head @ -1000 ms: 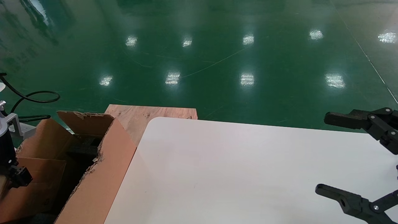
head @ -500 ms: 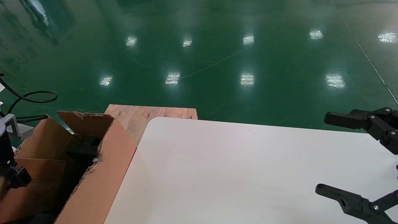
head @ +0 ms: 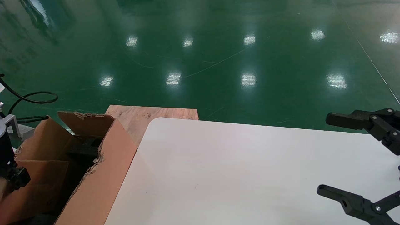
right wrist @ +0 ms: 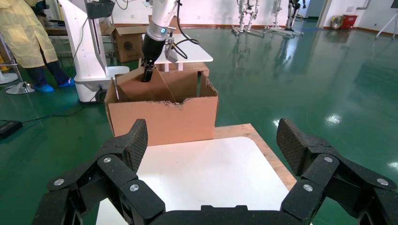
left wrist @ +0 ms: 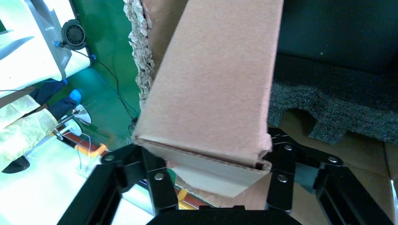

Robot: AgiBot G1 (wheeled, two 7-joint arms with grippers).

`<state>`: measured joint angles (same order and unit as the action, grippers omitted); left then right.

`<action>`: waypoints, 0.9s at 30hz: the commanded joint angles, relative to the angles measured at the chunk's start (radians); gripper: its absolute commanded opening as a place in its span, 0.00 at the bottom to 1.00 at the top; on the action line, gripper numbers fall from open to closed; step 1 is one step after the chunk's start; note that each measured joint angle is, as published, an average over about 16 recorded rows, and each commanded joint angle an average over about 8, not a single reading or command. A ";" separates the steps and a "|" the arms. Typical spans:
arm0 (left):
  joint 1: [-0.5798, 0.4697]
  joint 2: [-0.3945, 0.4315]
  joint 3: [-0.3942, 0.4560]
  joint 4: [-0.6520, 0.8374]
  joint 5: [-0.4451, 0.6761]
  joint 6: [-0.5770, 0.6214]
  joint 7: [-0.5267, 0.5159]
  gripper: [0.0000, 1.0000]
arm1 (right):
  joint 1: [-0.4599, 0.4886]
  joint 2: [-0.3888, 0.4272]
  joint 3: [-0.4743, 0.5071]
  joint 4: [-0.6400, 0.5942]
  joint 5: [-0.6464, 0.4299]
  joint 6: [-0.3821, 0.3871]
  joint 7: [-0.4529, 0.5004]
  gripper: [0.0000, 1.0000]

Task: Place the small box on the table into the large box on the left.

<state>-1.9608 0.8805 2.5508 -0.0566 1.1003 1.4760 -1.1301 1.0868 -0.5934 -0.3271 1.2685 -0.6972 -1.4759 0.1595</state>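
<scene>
The small box (left wrist: 216, 84), plain brown cardboard, is clamped between the black fingers (left wrist: 157, 180) of my left gripper (left wrist: 218, 174), which is shut on it. The gripper holds it inside the large box (head: 97, 175), a torn-rimmed carton at the table's left, with black foam (left wrist: 338, 108) beneath. In the head view the left gripper (head: 15, 180) shows at the far left edge with the small box (head: 43, 178) beside it, below the carton's rim. My right gripper (head: 323, 153) hangs wide open over the right side of the white table (head: 243, 168), holding nothing.
A pale wooden board (head: 147, 114) lies behind the table's rounded corner, next to the large box. Green floor lies beyond. The right wrist view shows a person in yellow (right wrist: 28, 37), another carton (right wrist: 126, 42) and a white stand (right wrist: 89, 51) behind the large box (right wrist: 162, 112).
My left gripper has sunk slightly and shifted left with the small box inside the large box. The right arm has not moved.
</scene>
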 commanded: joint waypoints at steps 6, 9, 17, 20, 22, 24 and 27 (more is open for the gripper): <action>0.000 0.000 0.001 -0.002 0.002 0.000 -0.001 1.00 | 0.000 0.000 0.000 0.000 0.000 0.000 0.000 1.00; -0.001 0.000 0.001 -0.002 0.002 0.000 -0.001 1.00 | 0.000 0.000 0.000 0.000 0.000 0.000 0.000 1.00; -0.001 0.000 0.001 -0.002 0.003 0.000 -0.001 1.00 | 0.000 0.000 0.000 0.000 0.000 0.000 0.000 1.00; -0.001 0.000 0.001 -0.002 0.002 -0.001 -0.002 1.00 | 0.000 0.000 0.000 0.000 0.000 0.000 0.000 1.00; -0.002 0.001 0.001 -0.003 0.002 -0.001 -0.001 1.00 | 0.000 0.000 0.000 0.000 0.000 0.000 0.000 1.00; -0.003 0.002 0.000 -0.004 0.001 -0.003 0.000 1.00 | 0.000 0.000 0.000 0.000 0.000 0.000 0.000 1.00; -0.008 0.008 -0.003 -0.007 -0.003 -0.009 0.007 1.00 | 0.000 0.000 0.000 0.000 0.000 0.000 0.000 1.00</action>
<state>-1.9740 0.8919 2.5459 -0.0657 1.0948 1.4651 -1.1214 1.0869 -0.5934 -0.3273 1.2684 -0.6972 -1.4760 0.1594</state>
